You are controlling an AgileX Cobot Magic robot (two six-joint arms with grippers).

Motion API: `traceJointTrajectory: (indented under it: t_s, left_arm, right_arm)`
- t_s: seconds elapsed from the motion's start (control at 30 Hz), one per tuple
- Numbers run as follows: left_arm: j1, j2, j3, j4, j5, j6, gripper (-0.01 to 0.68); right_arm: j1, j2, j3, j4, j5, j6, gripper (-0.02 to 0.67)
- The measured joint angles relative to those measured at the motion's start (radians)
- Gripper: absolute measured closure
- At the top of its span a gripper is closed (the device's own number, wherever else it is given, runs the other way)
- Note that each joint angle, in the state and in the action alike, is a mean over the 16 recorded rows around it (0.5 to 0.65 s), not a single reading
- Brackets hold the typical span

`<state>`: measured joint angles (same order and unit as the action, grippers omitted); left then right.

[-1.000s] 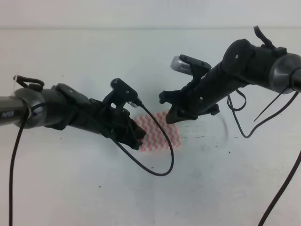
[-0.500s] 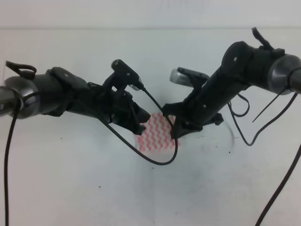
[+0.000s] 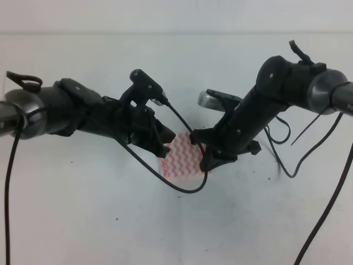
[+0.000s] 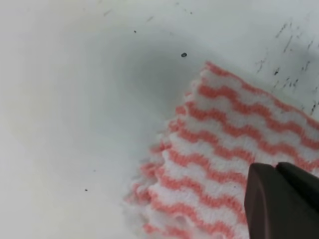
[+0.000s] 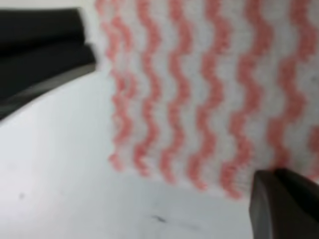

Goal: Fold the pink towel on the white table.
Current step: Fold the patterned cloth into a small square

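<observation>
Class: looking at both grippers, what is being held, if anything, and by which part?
It cannot be told: both the left gripper and right gripper sit at the pink towel's edges, jaws hidden.

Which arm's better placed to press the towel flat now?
Probably the right. The right gripper sits low at the towel's right edge, while the left gripper sits higher at its upper left corner. It's close, though: both are at the towel.

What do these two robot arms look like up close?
Both arms are matte black with chunky, angular segments and grey metallic joints near the outer ends. The left arm carries a small black camera on a bracket, with a thin black cable looping below it. The right arm bears a silver-and-black camera and loose black cables. Each gripper ends in dark, blocky fingers.
</observation>
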<state>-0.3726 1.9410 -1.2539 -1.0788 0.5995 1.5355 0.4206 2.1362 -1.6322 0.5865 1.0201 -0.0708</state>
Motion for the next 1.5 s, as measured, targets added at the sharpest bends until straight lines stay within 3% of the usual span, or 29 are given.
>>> traceJointTrajectory:
  t_s: [0.5,0.87,1.23,1.5]
  left_arm:
    - [0.000,0.032,0.000,0.141,0.118,-0.110,0.673]
    - [0.000,0.059,0.000,0.166,-0.007,-0.136,0.673]
    - [0.000,0.052,-0.003,0.101,-0.182,-0.106,0.673]
    - [0.000,0.052,-0.004,0.064,-0.224,-0.083,0.673]
  right_arm:
    - [0.000,0.000,-0.090,-0.029,0.008,0.022,0.651]
    - [0.000,-0.001,-0.093,-0.031,0.002,0.022,0.651]
    - [-0.012,0.007,-0.094,-0.034,-0.150,0.025,0.651]
    - [-0.026,0.052,-0.131,-0.033,-0.227,0.041,0.651]
